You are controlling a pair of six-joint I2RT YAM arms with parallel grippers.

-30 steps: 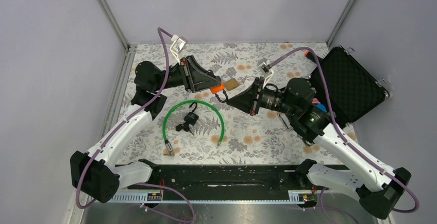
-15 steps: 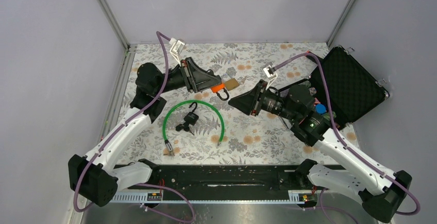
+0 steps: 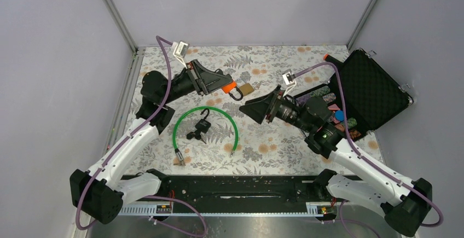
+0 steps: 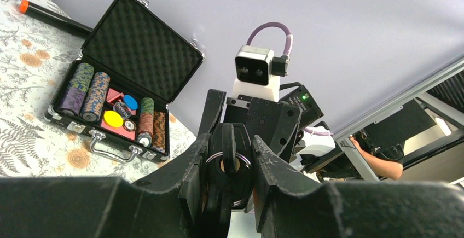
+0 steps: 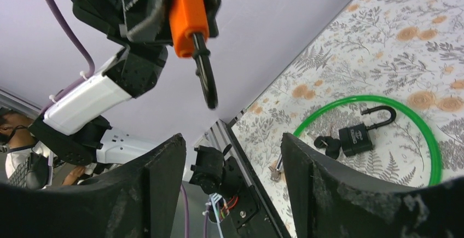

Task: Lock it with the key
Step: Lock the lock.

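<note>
My left gripper (image 3: 226, 86) is shut on an orange padlock (image 3: 232, 88), held up above the table. A black-headed key (image 3: 237, 97) sticks out of the lock's end. In the left wrist view the key's head and ring (image 4: 230, 158) fill the gap between my fingers, and the orange body is hidden. My right gripper (image 3: 245, 106) hangs just right of and below the lock's black shackle, open, with nothing between its fingers. From the right wrist the orange padlock (image 5: 189, 13) and its black shackle show above the open right gripper (image 5: 231, 142).
A brass padlock (image 3: 247, 89) shows just right of the orange one. A green cable loop (image 3: 235, 131) lies mid-table around a black padlock (image 3: 203, 123) with keys (image 3: 193, 135). An open black case (image 3: 377, 93) of poker chips sits at the right edge.
My right gripper was shut at the shackle a second ago; it has opened. The left gripper has shifted slightly with the lock.
</note>
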